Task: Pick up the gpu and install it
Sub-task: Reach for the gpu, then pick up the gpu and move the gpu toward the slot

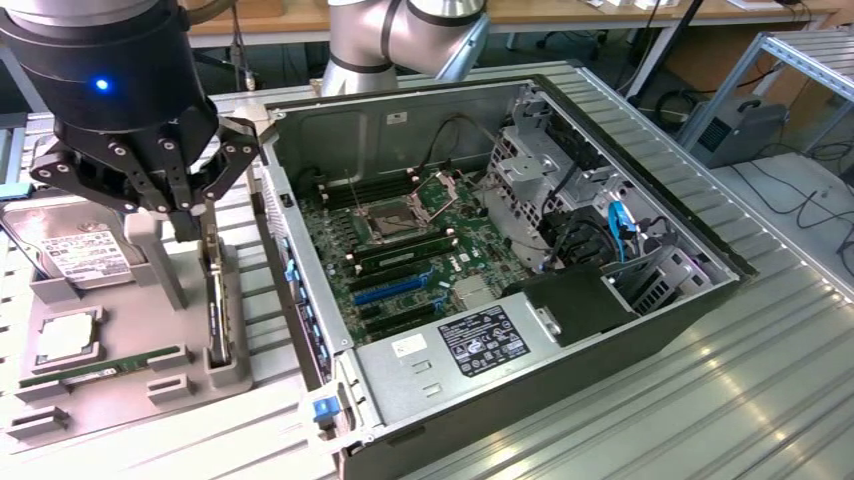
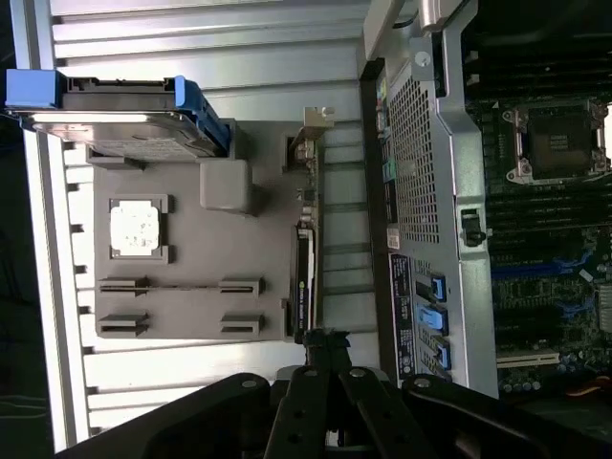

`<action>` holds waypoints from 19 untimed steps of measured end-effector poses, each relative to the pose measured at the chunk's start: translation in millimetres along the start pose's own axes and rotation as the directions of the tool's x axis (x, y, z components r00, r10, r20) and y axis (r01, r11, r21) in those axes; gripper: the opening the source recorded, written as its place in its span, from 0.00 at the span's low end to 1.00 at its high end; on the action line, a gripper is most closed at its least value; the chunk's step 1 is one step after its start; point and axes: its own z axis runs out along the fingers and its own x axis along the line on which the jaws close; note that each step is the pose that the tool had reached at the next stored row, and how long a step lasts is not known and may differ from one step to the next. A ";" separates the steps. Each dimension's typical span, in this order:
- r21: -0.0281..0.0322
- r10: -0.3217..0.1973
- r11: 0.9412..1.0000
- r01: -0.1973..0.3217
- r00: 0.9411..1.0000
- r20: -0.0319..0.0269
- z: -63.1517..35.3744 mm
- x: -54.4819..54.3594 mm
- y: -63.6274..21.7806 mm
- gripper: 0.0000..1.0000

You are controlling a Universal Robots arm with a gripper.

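From my station I see the gripper (image 1: 191, 222) (image 2: 325, 339) hanging low over the grey holder tray (image 1: 247, 378) (image 2: 191, 206), which sits on the exterior view's left. Its jaws are drawn together. Their tips are right at the upper edge of the gpu (image 1: 216, 310) (image 2: 301, 277), at one end of it, but they do not pinch the card. The gpu stands on edge in its slot in the tray, along the side nearest the open computer case (image 1: 694, 300) (image 2: 421, 143).

A grey post (image 1: 160, 265) (image 2: 227, 185) rises from the tray just beside the jaws. Past it is the hard drive (image 1: 83, 255) (image 2: 115, 129), with blue side rails in the wrist view. A processor chip (image 1: 63, 340) (image 2: 134, 229) and a slim memory stick (image 1: 104, 365) lie further out on the tray. The case's side wall stands close alongside the card.

The hard drive's white label and the black label (image 1: 483, 340) on the metal cover inside the case both carry print too small for me to read. A blue light (image 1: 100, 83) glows on the gripper's body. Everything sits on the ribbed metal table (image 1: 747, 400).
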 end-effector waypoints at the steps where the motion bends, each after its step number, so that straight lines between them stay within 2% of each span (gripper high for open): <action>1: 0.000 0.000 1.000 0.000 1.000 0.000 0.0 -0.1 -1.3 0.11; 4: 0.000 0.000 1.000 0.000 1.000 0.000 0.0 -0.1 -1.3 0.11; 5: 0.000 0.000 1.000 0.000 1.000 0.000 0.0 -0.1 -1.3 0.30; 6: 0.000 0.000 1.000 0.000 1.000 0.000 0.1 -0.1 -1.3 0.42; 7: 0.000 0.000 1.000 0.000 1.000 0.000 4.6 0.0 -1.5 0.42; 19: 0.000 0.000 1.000 0.000 1.000 0.000 10.1 0.1 -1.7 0.42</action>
